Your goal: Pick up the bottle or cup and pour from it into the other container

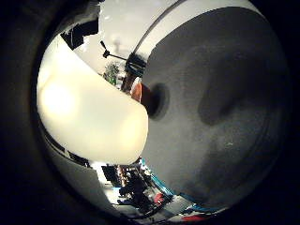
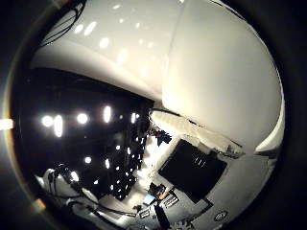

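My own big pale fingers sat right against my palm, filling much of both views. A small reddish pot stood on the grey table. I could see my fingers.

1. Glare is washing out a pale rounded object sitting close to the palm.
2. A dark shadow is falling on the grey surface.
3. Bright spots of ceiling lights are glowing against darkness.
4. Edges are curving and darkening strongly in both views.
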Tool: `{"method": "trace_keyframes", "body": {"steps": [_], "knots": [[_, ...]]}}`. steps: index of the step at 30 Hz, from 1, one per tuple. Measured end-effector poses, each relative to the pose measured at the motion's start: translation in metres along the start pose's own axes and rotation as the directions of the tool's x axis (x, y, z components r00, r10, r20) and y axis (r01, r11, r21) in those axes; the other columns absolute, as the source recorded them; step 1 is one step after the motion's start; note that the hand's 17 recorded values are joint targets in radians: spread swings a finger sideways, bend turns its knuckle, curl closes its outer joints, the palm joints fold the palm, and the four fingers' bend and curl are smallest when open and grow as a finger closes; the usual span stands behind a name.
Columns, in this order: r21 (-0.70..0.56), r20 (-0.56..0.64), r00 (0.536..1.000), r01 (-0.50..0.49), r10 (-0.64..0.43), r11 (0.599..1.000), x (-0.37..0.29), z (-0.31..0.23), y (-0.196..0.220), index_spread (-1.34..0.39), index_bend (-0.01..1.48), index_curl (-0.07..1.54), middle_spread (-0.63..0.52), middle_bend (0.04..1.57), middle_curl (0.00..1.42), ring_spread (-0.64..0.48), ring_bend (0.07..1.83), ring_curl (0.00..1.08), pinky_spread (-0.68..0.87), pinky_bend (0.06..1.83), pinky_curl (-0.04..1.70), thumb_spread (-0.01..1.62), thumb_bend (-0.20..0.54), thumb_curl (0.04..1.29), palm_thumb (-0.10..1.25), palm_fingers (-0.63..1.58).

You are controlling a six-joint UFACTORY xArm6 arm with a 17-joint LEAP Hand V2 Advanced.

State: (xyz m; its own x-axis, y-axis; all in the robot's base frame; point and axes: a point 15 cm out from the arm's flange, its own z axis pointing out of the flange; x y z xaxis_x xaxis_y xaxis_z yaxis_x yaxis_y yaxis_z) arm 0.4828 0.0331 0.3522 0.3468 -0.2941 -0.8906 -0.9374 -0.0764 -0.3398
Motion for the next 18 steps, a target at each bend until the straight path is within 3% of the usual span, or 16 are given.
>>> {"method": "trace_keyframes", "body": {"steps": [8,13,18], "knots": [[-0.126,-0.274,0.96,0.026,-0.06,0.992,-0.024,0.021,-0.005,-0.5,0.4,1.05,-0.24,1.02,0.89,-0.25,1.31,0.68,-0.41,1.1,0.92,0.95,-0.024,0.48,0.84,0.83],[-0.245,-0.459,0.875,0.04,-0.153,0.969,-0.04,0.037,-0.02,-0.51,0.37,1.07,-0.25,1.01,0.89,-0.25,1.3,0.68,-0.42,1.09,0.94,0.95,-0.025,0.48,0.84,0.85],[-0.323,-0.534,0.812,0.061,-0.235,0.944,-0.066,0.067,-0.032,-0.52,0.34,1.08,-0.26,0.99,0.89,-0.26,1.29,0.68,-0.43,1.07,0.94,0.94,-0.024,0.49,0.84,0.86]]}}
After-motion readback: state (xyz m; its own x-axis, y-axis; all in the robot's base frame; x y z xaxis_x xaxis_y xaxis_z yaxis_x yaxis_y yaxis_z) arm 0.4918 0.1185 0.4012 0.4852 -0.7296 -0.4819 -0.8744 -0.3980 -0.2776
